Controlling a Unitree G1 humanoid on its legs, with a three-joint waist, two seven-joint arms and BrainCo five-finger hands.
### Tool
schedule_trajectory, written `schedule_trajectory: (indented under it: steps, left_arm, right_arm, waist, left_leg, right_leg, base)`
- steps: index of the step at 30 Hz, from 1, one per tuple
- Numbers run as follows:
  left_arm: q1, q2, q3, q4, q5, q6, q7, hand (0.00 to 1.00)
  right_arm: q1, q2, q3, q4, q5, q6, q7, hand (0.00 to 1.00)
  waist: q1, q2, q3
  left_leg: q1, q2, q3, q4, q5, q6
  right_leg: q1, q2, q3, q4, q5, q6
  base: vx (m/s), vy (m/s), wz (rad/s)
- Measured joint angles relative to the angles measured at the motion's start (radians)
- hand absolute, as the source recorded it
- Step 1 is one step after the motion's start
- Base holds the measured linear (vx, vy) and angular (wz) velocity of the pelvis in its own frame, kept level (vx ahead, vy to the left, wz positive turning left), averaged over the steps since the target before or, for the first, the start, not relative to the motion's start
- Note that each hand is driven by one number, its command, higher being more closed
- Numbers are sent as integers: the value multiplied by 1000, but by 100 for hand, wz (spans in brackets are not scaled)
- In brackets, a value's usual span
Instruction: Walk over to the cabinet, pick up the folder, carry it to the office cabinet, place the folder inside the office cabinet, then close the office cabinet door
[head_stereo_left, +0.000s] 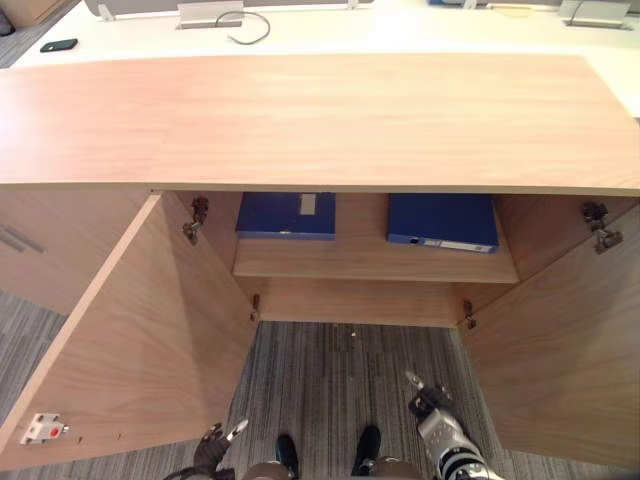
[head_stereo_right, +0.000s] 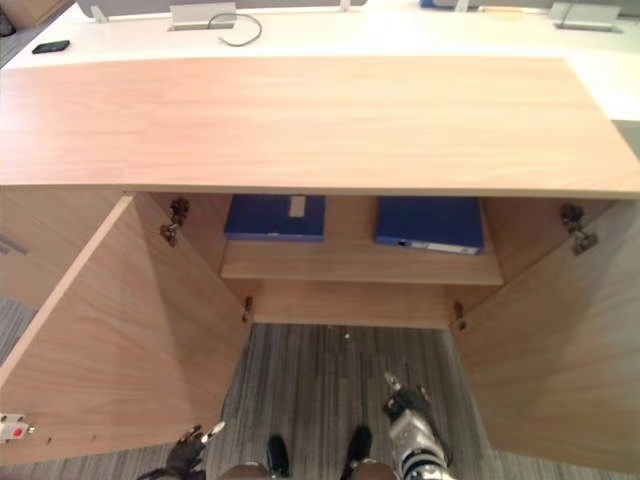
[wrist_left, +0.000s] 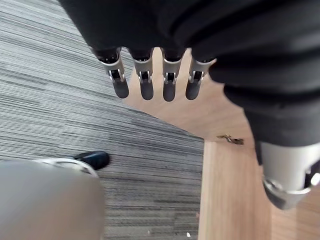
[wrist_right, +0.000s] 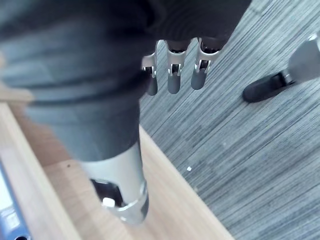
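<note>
Two blue folders are seen lying flat on the shelf (head_stereo_left: 370, 262) inside the open cabinet (head_stereo_left: 320, 120): the left folder (head_stereo_left: 286, 215) near the shelf's left end with a white label facing up, the right folder (head_stereo_left: 442, 221) near the right end with a pale strip along its front edge. They are well apart, and neither is touched. Which one is the task's cannot be told.

Both doors are swung wide, the left door (head_stereo_left: 140, 330) and the right door (head_stereo_left: 555, 340), so the shelf front is left free for a reach.

The left hand (head_stereo_left: 222, 440) is hung low over the carpet (head_stereo_left: 340, 370) beside the left door, fingers (wrist_left: 146, 82) straight and relaxed, nothing grasped. The right hand (head_stereo_left: 428, 398) is raised slightly towards the opening by the right door, fingers (wrist_right: 172, 75) loose as well, nothing held.

With both hands empty and the doors open, either a pick-up not yet begun or a placing just done is suggested; door closing is judged outstanding if the latter.

A dark phone (head_stereo_left: 58, 45) is left on the white table (head_stereo_left: 400, 30) behind the cabinet.
</note>
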Motion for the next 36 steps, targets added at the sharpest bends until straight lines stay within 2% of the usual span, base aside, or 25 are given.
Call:
schedule_trajectory:
  steps: [4,8,11,13,14,15,16,17,18,19,20,21,24,26,28,29,30,34,36]
  left_arm:
    - [-53,-44,-28,40,22,4,5,0]
    - [-66,-49,-47,85,22,5,6,0]
    - [-66,-43,-45,93,22,7,7,0]
    - [-68,-35,-34,101,24,10,7,0]
    - [-70,-40,-15,102,24,11,7,0]
    - [-71,-43,-3,101,23,11,7,0]
    - [-76,-52,26,101,17,10,7,0]
    - [-82,-58,40,103,16,10,7,0]
    - [-87,-73,60,110,15,10,8,0]
    - [-89,-78,74,110,11,10,8,0]
    - [-92,-89,98,111,2,10,8,0]
    - [-94,-98,118,110,-3,7,8,0]
    - [-85,-109,165,110,-2,6,8,0]
    - [-82,-109,173,112,10,6,7,0]
    - [-74,-114,173,115,32,7,6,0]
    - [-73,-115,173,117,36,7,6,0]
    - [-70,-116,175,122,39,7,6,0]
    - [-68,-121,186,122,38,9,6,0]
    - [-70,-131,194,121,36,9,6,0]
  right_arm:
    - [108,37,-40,39,-69,0,19,0]
    - [153,37,-90,46,-114,-1,19,0]
    - [175,35,-115,47,-149,-1,15,0]
    - [180,29,-114,42,-152,-6,15,0]
    - [188,24,-114,32,-152,-11,15,0]
    - [190,22,-114,30,-154,-13,14,0]
    - [192,14,-114,26,-154,-16,9,0]
    - [193,8,-113,25,-154,-20,5,0]
    - [207,5,-113,25,-155,-21,-2,0]
    - [215,5,-118,13,-149,-23,-5,0]
    - [241,2,-115,-7,-155,-25,-10,0]
    - [264,3,-116,-15,-155,-26,-12,0]
    - [285,11,-116,-36,-153,-28,-20,0]
    - [293,15,-117,-40,-149,-33,-20,0]
    - [322,20,-146,-41,-144,-36,-19,0]
    - [326,22,-152,-41,-141,-37,-19,0]
    - [342,23,-162,-41,-126,-39,-19,0]
    - [337,40,-187,-53,-99,-50,-18,0]
    - [328,44,-186,-65,-67,-58,-19,0]
  waist:
    - [-19,-37,-35]
    - [-31,-39,-49]
    - [-30,-35,-40]
    - [-29,-30,-18]
    - [-28,-23,-6]
    - [-21,-20,-8]
    - [-8,-2,-6]
    - [-9,9,5]
    - [-10,17,9]
    - [-11,24,11]
    - [-17,18,10]
    - [-15,19,1]
    - [-14,17,-15]
    - [-16,9,-21]
    - [-19,11,-33]
    - [-19,11,-34]
    - [-20,24,-41]
    - [-19,28,-46]
    - [-19,28,-42]
  left_leg:
    - [49,-11,-3,-19,3,5]
    - [80,-13,10,-34,7,11]
    - [148,-1,62,-26,-7,4]
    - [136,40,125,128,-97,-3]
    - [96,76,129,248,-167,-4]
    - [69,89,101,303,-195,7]
    - [18,95,-12,377,-233,20]
    - [-3,90,-101,406,-253,19]
    - [-15,72,-216,415,-282,1]
    - [-11,60,-247,417,-290,-10]
    - [-9,35,-275,411,-309,3]
    - [-4,19,-275,385,-311,10]
    - [12,18,-196,310,-285,18]
    - [42,11,-157,252,-258,16]
    - [97,-1,-139,175,-240,12]
    - [106,-1,-139,166,-236,9]
    - [135,7,-139,141,-228,6]
    - [189,28,-135,103,-228,5]
    - [207,24,-94,109,-228,6]
  right_leg:
    - [63,8,0,-52,21,3]
    - [78,15,22,-52,26,-2]
    - [122,31,76,-49,28,-7]
    - [117,49,154,-8,18,-20]
    - [85,68,209,24,-2,-25]
    - [61,78,243,43,-10,-35]
    - [21,109,323,71,-11,-36]
    - [3,129,368,78,-11,-35]
    - [-18,149,408,81,-4,-25]
    - [-22,155,424,81,1,-19]
    - [-27,159,456,75,2,-16]
    - [-35,161,488,54,6,-11]
    - [-46,160,547,-6,11,-11]
    - [-48,152,572,-33,37,-14]
    - [-37,150,592,-46,101,-14]
    - [-34,152,591,-46,110,-14]
    - [-16,168,594,-51,113,-19]
    - [3,205,620,-51,104,-34]
    - [4,213,658,-43,103,-36]
  base:
    - [-43,12,2]
    - [-47,-15,-15]
    - [-59,-8,-53]
    - [-131,-13,-112]
    - [-189,-12,-118]
    - [-188,-17,-157]
    - [-158,-18,-150]
    - [-175,-6,-171]
    - [-135,20,-117]
    - [-110,87,-99]
    - [-76,125,-74]
    - [-69,118,-67]
    - [-7,73,-71]
    - [68,49,-62]
    - [145,-8,-27]
    - [203,-17,-12]
    - [232,3,-12]
    - [191,20,-30]
    - [87,74,-65]
